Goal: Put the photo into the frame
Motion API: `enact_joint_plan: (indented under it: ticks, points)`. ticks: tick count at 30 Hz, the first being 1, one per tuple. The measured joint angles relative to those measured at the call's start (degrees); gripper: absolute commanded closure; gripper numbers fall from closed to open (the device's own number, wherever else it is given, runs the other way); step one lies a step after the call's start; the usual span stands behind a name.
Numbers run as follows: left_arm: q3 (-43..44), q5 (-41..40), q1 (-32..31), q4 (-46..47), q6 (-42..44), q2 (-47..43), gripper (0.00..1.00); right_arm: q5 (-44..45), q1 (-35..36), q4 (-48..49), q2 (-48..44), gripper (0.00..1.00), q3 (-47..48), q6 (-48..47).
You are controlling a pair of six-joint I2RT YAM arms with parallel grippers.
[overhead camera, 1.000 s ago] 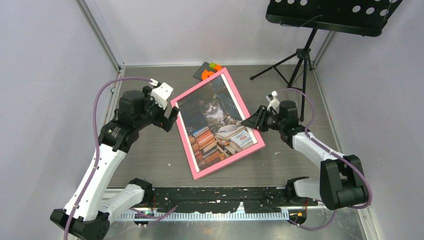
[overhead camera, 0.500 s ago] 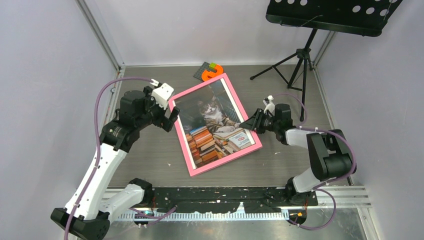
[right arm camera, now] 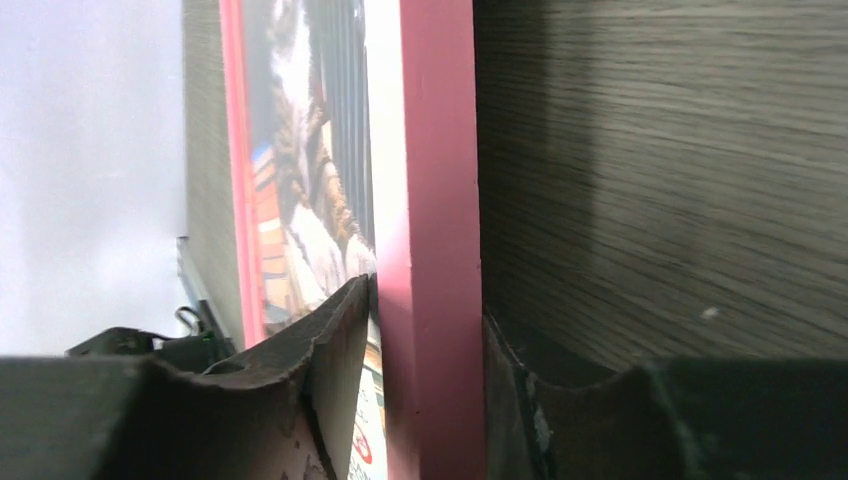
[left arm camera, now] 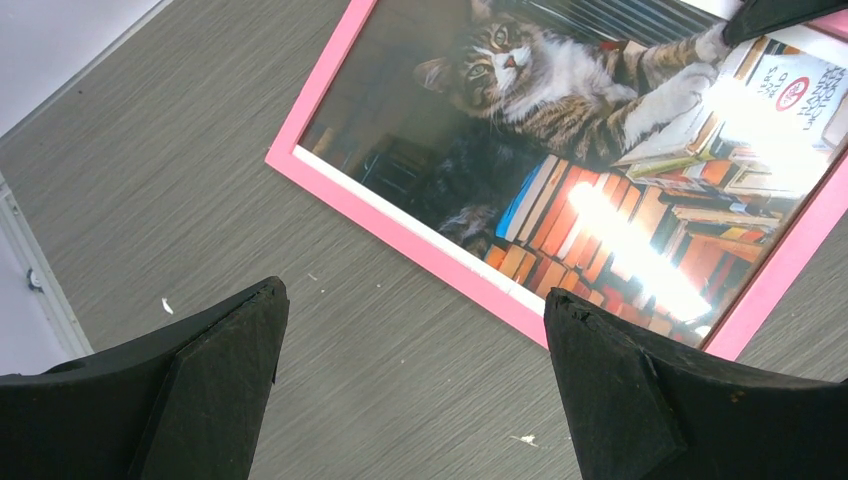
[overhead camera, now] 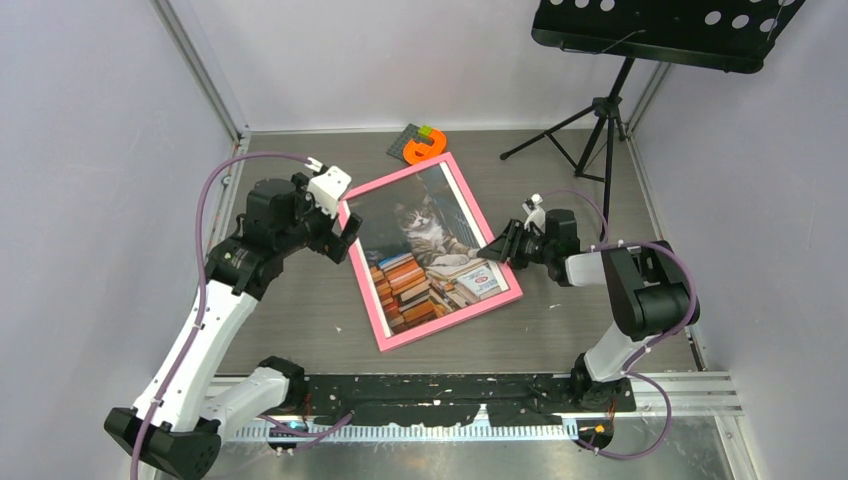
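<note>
Frame: The thin pink picture frame with a clear pane (overhead camera: 450,321) rests with its left side on the grey wood desk (overhead camera: 290,300), its right side still held a little above it. It is turned a bit, so each arm can reach one long side.
Photo: The big paper photo of a grey-and-white cat on piles of books (overhead camera: 425,255) lies inside the frame. Its white border sits just inside the pink bars.
Left gripper: The left gripper (left arm camera: 415,300) hangs above the frame's left side, wide open, holding nothing and touching nothing. I think it waits there so it can steady that side if the frame slides.
Right gripper: The right gripper (right arm camera: 425,300) sits low at the frame's right bar. One finger is on the inner side by the photo's edge, and the other is on the outer side by the desk. Both fingers hold the bar.
How far: The photo looks to be in place, so the job seems almost done.
Watch out: A pull on that bar could slide the frame or shift the photo.
</note>
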Motion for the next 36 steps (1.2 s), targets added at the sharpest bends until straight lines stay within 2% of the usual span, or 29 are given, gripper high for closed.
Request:
enact_joint_plan:
  ticks: [4, 10, 27, 36]
  points:
    - [0.0, 0.0, 0.0, 0.0, 0.0, 0.0, 0.0, 2.9, 0.0, -2.2, 0.8, 0.38, 0.0, -3.0]
    - [0.0, 0.0, 0.0, 0.0, 0.0, 0.0, 0.0, 3.5, 0.0, -3.9, -0.1, 0.31, 0.6, -5.7]
    - [-0.2, 0.0, 0.0, 0.0, 0.0, 0.0, 0.0, 14.8, -0.5, -19.8, -13.0, 0.21, 1.3, -16.5]
    - [-0.6, -0.2, 0.0, 0.0, 0.0, 0.0, 0.0, 17.2, 0.3, -30.1, -14.0, 0.21, 7.5, -23.6]
